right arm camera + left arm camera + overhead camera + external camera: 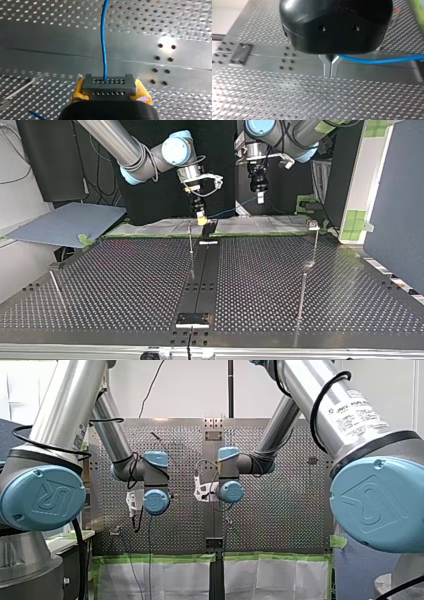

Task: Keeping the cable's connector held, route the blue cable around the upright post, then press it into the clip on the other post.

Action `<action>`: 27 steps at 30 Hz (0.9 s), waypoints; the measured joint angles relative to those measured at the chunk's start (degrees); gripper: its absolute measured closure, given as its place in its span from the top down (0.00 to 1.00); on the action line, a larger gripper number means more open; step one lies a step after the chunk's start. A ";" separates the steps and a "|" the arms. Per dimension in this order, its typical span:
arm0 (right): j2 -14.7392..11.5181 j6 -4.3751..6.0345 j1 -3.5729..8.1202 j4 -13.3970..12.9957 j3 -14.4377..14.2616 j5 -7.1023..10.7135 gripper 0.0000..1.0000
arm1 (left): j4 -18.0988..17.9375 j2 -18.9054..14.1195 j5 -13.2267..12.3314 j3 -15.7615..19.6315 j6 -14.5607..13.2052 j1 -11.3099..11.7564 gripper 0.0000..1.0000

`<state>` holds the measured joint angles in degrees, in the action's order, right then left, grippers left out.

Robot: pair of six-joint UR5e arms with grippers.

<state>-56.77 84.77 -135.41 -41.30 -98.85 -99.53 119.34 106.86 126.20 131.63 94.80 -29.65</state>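
R gripper (200, 218) clamps the grey connector (109, 86) btwn yellow pads, above the table (115, 285) far edge in top view. L gripper (331, 68) tips are pinched together, w/ blue cable (377, 60) passing just above them. Thin post (190, 242) stands near R gripper. Clip post (315, 245) is well apart at view's right, w/ open perforated table btwn.

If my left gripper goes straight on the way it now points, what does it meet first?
Probably the perforated table: the left gripper, shut just below the blue cable, points down at it with nothing between, though the gap is unclear.
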 joint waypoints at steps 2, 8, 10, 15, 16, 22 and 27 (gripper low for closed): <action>-0.84 0.08 0.10 0.86 0.10 0.34 0.00 | 0.89 -0.88 -0.02 -0.88 0.19 0.42 0.00; -3.73 0.42 0.31 3.73 0.58 1.64 0.00 | 3.61 -3.62 -0.23 -3.62 1.73 1.92 0.00; -4.77 0.65 0.34 4.56 1.00 2.55 0.00 | 4.60 -4.59 -0.31 -4.58 2.54 2.44 0.00; -7.25 1.05 0.18 6.27 2.83 4.37 0.00 | 6.98 -6.97 -0.46 -6.96 4.08 3.55 0.00; -7.70 1.08 0.11 6.56 3.25 4.57 0.00 | 7.37 -7.38 -0.53 -7.38 4.23 3.74 0.00; -9.65 1.83 -0.05 8.00 6.27 6.66 0.00 | 10.38 -10.36 -0.72 -10.23 4.71 4.91 0.00; -9.84 2.69 -0.01 9.12 8.56 7.33 0.00 | 12.76 -12.77 -0.74 -12.57 4.77 6.13 0.00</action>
<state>-66.61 87.46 -135.42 -32.18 -90.30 -92.20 132.10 94.10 125.46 119.06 99.57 -23.52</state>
